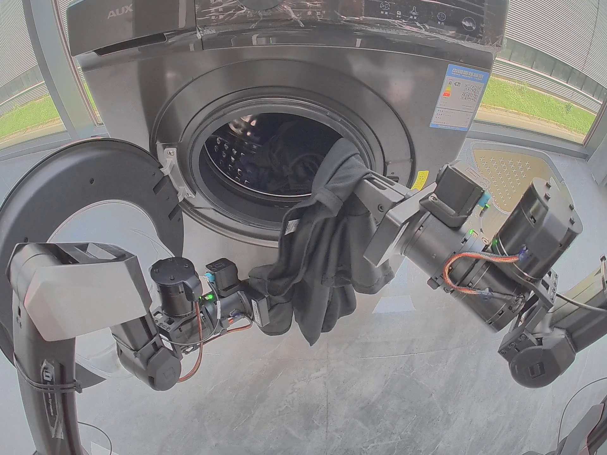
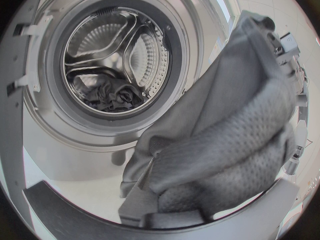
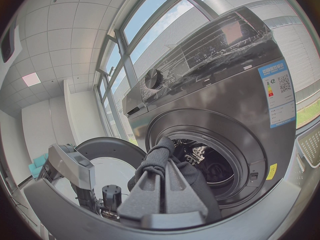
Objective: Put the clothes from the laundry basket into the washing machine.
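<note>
Dark grey mesh-fabric garment is at the loading step. It hangs from the right claw in front of the round drum opening of the silver front-loading washing machine, and most of its length is below that opening.

Right claw is clamped together on the garment's upper fold, in front of the opening. In the right wrist view the two fingers sit side by side with cloth pinched between them.

Left claw is below the opening, buried in the garment's lower bunch. It grips the cloth.

A crumpled dark bundle of clothes already lies at the bottom of the drum, inside the opening. The round door stands swung open on the robot's left of the opening.

Judgement: insertion is not yet begun. The next move calls for carrying the upper fold in past the rim. The hanging tail must also be lifted to the opening, or it will snag on the rim or slide back out on release.
</note>
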Motion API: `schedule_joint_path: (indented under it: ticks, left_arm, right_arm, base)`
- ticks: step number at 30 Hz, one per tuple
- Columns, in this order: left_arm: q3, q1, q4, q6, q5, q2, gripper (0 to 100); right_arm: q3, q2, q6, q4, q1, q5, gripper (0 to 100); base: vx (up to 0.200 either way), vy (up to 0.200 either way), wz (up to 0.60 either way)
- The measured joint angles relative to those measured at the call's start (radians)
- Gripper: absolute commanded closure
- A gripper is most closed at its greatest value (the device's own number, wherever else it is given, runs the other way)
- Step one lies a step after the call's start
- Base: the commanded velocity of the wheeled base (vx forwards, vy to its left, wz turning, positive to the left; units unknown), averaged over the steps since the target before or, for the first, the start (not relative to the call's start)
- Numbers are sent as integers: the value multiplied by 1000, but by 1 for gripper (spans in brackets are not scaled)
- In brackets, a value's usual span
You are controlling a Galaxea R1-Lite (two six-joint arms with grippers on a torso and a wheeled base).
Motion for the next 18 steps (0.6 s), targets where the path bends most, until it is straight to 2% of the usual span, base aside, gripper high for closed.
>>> schedule_joint_path:
  ticks: [3,8,12,14,18]
  left_arm:
    - [40,9,-1,11,3,-60,100]
    - [149,18,0,21,6,-195,100]
    - [229,20,-1,20,8,-311,100]
    - [255,20,-1,20,11,-354,100]
    - [271,31,0,11,19,-416,100]
  right_arm:
    - [19,0,21,-8,-6,1,100]
    - [78,-3,103,-40,-32,10,100]
    - [167,-8,147,-104,-54,13,100]
    - [207,-9,148,-126,-62,12,100]
    - [260,-7,102,-140,-75,9,100]
  base:
    - [0,0,0]
    - [0,0,0]
    - [0,0,0]
    - [0,0,0]
    - [0,0,0]
